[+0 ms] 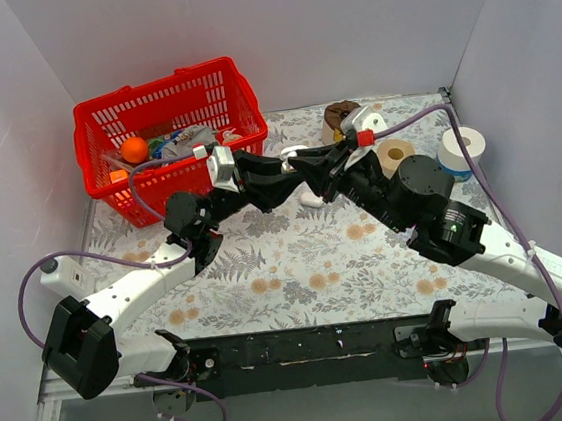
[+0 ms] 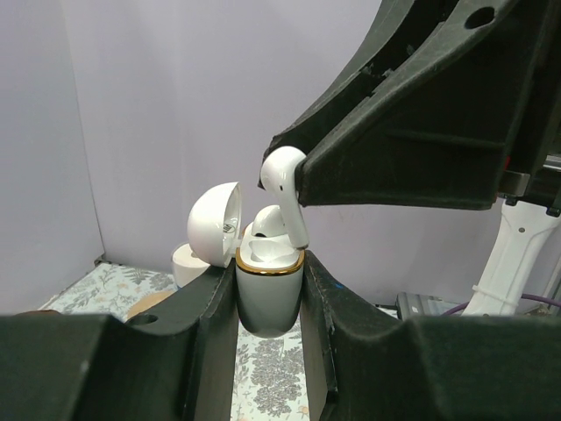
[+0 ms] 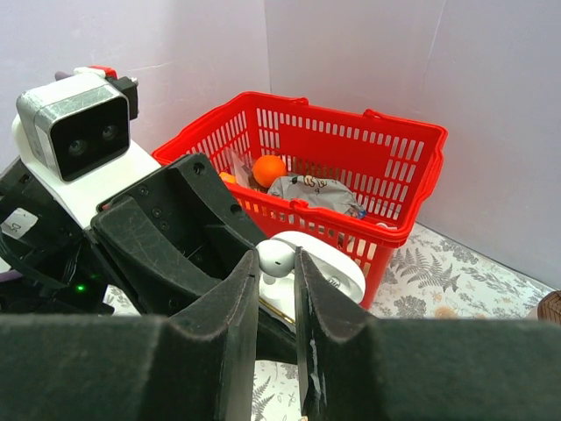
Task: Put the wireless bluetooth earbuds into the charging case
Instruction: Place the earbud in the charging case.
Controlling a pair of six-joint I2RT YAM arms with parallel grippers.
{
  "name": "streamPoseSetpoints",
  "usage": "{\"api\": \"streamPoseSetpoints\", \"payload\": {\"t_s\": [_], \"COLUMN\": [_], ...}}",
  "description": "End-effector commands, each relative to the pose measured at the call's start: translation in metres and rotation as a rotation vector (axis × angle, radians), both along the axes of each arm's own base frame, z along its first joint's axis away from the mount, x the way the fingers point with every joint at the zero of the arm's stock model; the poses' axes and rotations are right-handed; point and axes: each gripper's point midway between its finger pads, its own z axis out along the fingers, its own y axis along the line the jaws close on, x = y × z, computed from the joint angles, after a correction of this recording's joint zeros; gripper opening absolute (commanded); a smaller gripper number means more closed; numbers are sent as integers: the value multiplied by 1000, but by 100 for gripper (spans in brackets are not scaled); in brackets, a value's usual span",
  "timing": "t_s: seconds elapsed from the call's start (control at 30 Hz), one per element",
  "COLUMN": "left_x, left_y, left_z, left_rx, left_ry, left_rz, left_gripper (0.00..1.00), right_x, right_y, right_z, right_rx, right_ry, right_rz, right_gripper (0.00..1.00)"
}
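- Pale lilac walls close in a table (image 1: 297, 269) covered with a leaf-and-flower cloth. A red basket (image 1: 175, 106) stands at its far left, and rolls of tape (image 1: 396, 153) stand at the far right.
- Top view: the left gripper (image 1: 279, 170) and the right gripper (image 1: 310, 175) meet tip to tip above the cloth, just beside the basket. The white bits between them are too small to tell apart here.
- Left wrist view: the left gripper's fingers (image 2: 206, 324) clamp the charging case (image 2: 267, 303) by its two sides.
- The case stands upright with its long axis vertical and its gold-rimmed mouth facing up. Its lid (image 2: 215, 226) is swung open to the left.
- The seated earbud (image 2: 266, 224) rests in the mouth, head up. The held earbud (image 2: 282, 175) hangs just above it, pinched at the head by the right gripper.
- Its stem runs down and slightly right, with the tip at the rim's right side. Whether it touches the rim I cannot tell.
- Right wrist view: the right fingers (image 3: 237, 333) stand narrow, closed on the held earbud's head, with the open lid just behind it.
- The basket beyond holds an orange ball (image 3: 268, 169) and a grey packet (image 3: 311, 191) whose print is blurred.
- A small white label (image 3: 17, 226) on the left arm is too small to read.
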Motion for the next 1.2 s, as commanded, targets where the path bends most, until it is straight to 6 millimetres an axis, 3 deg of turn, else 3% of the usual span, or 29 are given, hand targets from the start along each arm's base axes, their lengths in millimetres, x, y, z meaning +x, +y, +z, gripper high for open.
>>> {"api": "streamPoseSetpoints", "payload": {"t_s": [0.0, 0.23, 0.53, 1.17], "left_x": [-4, -4, -5, -6], "left_y": [6, 6, 7, 8], "left_z": [26, 26, 24, 27], "left_rx": [-42, -43, -38, -42], "left_ry": [-49, -53, -52, -60], "left_rz": [24, 24, 22, 25], "left_gripper": [0, 0, 0, 0], "right_x": [1, 4, 9, 11], "right_y": [-1, -3, -8, 1], "right_z": [2, -4, 4, -4], "right_rx": [8, -1, 26, 1], "right_ry": [-16, -7, -13, -3], "right_rz": [-17, -41, -79, -64], "right_gripper": [1, 1, 1, 1]}}
